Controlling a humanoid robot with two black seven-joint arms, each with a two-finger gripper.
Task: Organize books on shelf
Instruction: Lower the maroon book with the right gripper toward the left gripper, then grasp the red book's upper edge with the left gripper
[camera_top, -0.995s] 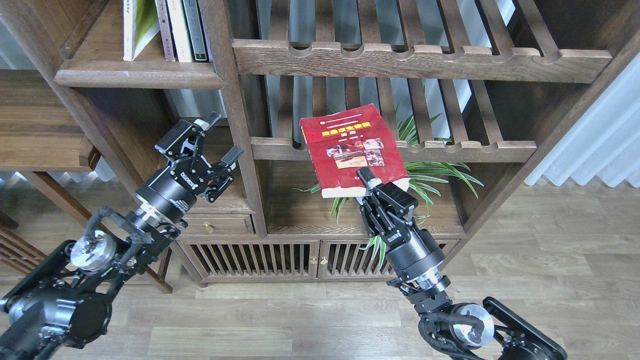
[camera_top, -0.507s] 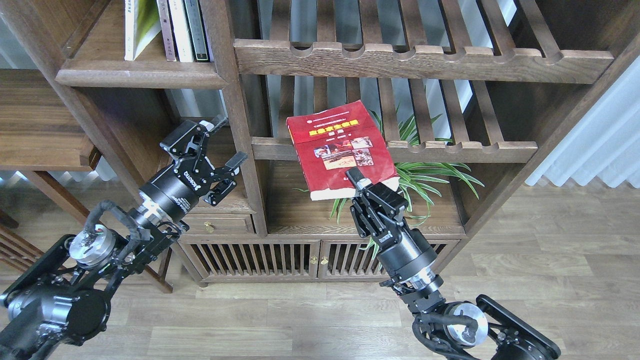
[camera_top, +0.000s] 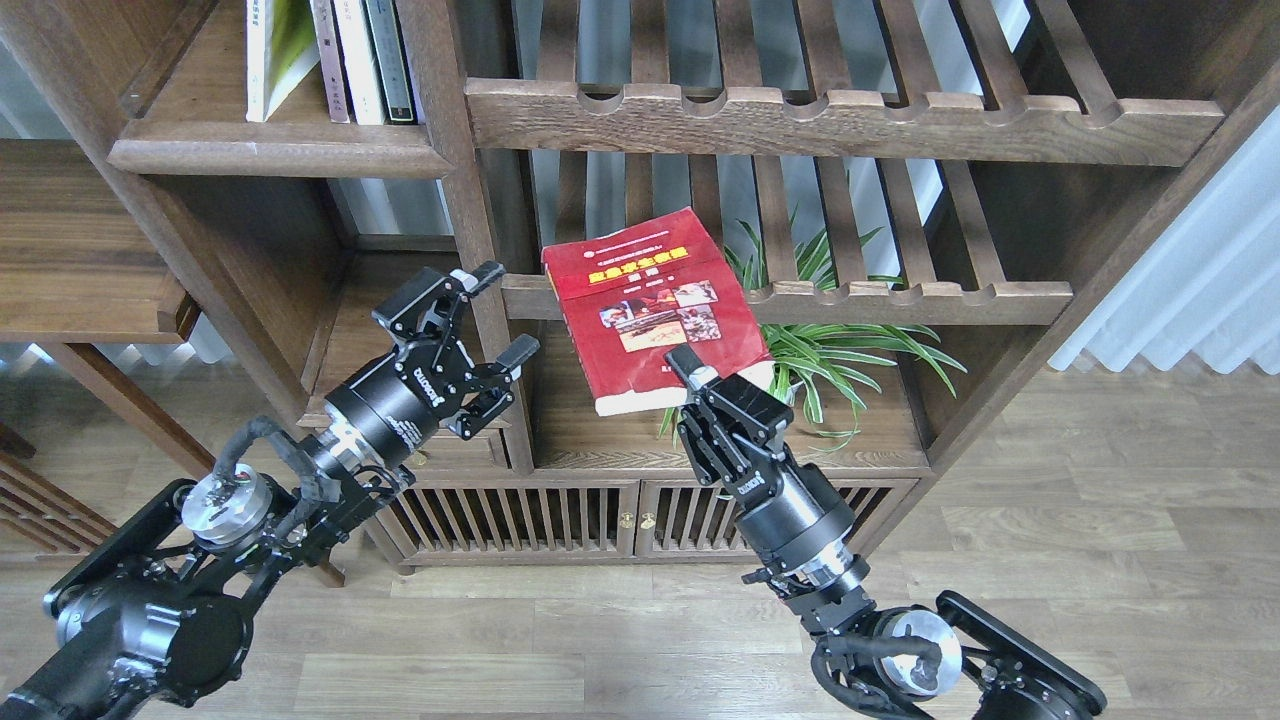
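Observation:
My right gripper (camera_top: 703, 376) is shut on the lower right corner of a red book (camera_top: 645, 310) with small photos and a yellow title. It holds the book tilted in front of the middle bay of the bookcase. My left gripper (camera_top: 503, 312) is open and empty, level with the vertical post, just left of the red book. The shelf (camera_top: 270, 158), a dark board with a rounded front edge, is at the upper left. On it stand a yellow-green book (camera_top: 275, 50) and a few thinner books (camera_top: 365, 55), with their tops cut off by the view's edge.
A vertical post (camera_top: 465, 200) stands between my two grippers. Slatted racks with notched rails run at the top (camera_top: 840, 120) and behind the red book (camera_top: 900, 295). A spider plant (camera_top: 850, 345) sits on the lower board. Slatted cabinet doors (camera_top: 600, 520) are below. A wooden side table (camera_top: 80, 260) is at the left.
My right gripper has carried the red book to the left and slightly down. My left gripper has moved right and down, closer to the post and the book, and stays open.

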